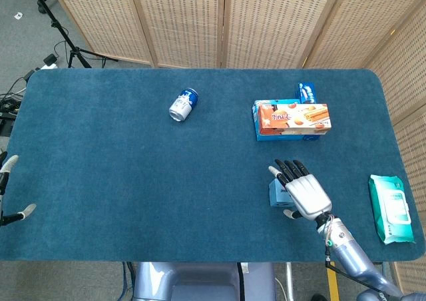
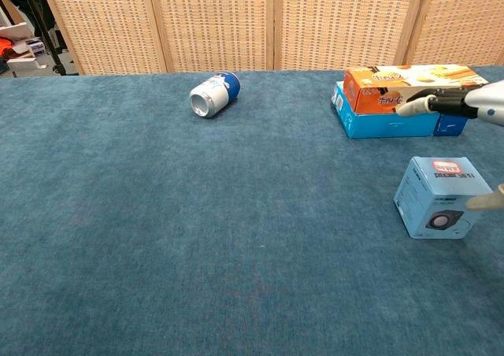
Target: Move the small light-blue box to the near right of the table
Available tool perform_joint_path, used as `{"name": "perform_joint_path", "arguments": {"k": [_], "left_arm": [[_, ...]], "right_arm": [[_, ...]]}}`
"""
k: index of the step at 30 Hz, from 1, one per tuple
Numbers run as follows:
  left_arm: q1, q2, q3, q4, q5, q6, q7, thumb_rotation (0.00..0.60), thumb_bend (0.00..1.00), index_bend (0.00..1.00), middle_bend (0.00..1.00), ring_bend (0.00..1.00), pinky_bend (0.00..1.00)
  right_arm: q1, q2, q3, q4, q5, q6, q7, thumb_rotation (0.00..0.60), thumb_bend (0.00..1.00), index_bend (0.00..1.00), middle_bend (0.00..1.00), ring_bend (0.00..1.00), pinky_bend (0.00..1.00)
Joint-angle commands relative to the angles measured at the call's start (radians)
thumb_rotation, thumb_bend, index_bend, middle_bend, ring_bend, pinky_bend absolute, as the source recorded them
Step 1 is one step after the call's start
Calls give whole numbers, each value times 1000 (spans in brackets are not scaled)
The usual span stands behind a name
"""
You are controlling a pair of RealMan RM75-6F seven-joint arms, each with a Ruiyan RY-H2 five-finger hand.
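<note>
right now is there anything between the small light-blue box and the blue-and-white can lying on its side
Nothing: in the head view only bare blue tablecloth runs between the small light-blue box and the blue-and-white can. The chest view shows the same.

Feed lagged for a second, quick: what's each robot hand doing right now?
Left robot hand: open at the table's left edge, holding nothing.
Right robot hand: open, fingers spread over the small light-blue box, not gripping it.

The small light-blue box (image 2: 437, 196) sits on the blue table (image 2: 197, 230), right hand (image 2: 472, 104) fingers (image 2: 417, 105) spread above it.
</note>
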Motion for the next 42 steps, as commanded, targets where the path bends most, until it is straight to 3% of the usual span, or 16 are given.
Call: {"name": "perform_joint_path", "arguments": {"k": [1, 9, 18, 21, 23, 27, 31, 35, 40, 42], "left_arm": [[1, -1, 2, -1, 3, 1, 3, 600, 0, 0, 0, 0, 0], [1, -11, 4, -2, 5, 3, 26, 600, 0, 0, 0, 0, 0], [1, -17, -4, 3, -8, 5, 36, 600, 0, 0, 0, 0, 0], [2, -17, -7, 3, -13, 5, 33, 600, 0, 0, 0, 0, 0], [1, -18, -8, 5, -15, 4, 34, 600, 0, 0, 0, 0, 0], [1, -18, -8, 6, -19, 2, 34, 600, 0, 0, 0, 0, 0], [0, -19, -9, 6, -21, -1, 38, 600, 0, 0, 0, 0, 0], [0, -20, -9, 6, -20, -1, 41, 600, 0, 0, 0, 0, 0], [-1, -22, -6, 6, -17, -4, 46, 600, 0, 0, 0, 0, 0], [-1, -22, -6, 6, -17, -4, 46, 600, 0, 0, 0, 0, 0]], "right_arm": [[2, 55, -15, 44, -88, -56, 161, 600, 131, 0, 0, 0, 71], [27, 61, -56, 173, -229, -143, 411, 600, 156, 0, 0, 0, 71], [54, -25, -28, 291, -248, -163, 436, 600, 366, 7, 12, 0, 71], [57, -54, -19, 327, -238, -166, 420, 600, 449, 82, 120, 34, 137], [52, -83, -12, 360, -229, -157, 407, 600, 517, 196, 259, 152, 241], [37, -119, -2, 390, -231, -119, 421, 600, 614, 307, 466, 405, 348], [32, -114, 2, 375, -241, -100, 481, 600, 671, 411, 513, 454, 357], [38, -59, 13, 298, -229, -116, 591, 600, 725, 415, 522, 457, 357], [81, 65, 37, 156, -169, -233, 804, 600, 762, 415, 522, 456, 357], [124, 141, 38, 98, -143, -352, 918, 600, 767, 415, 522, 456, 357]]}}
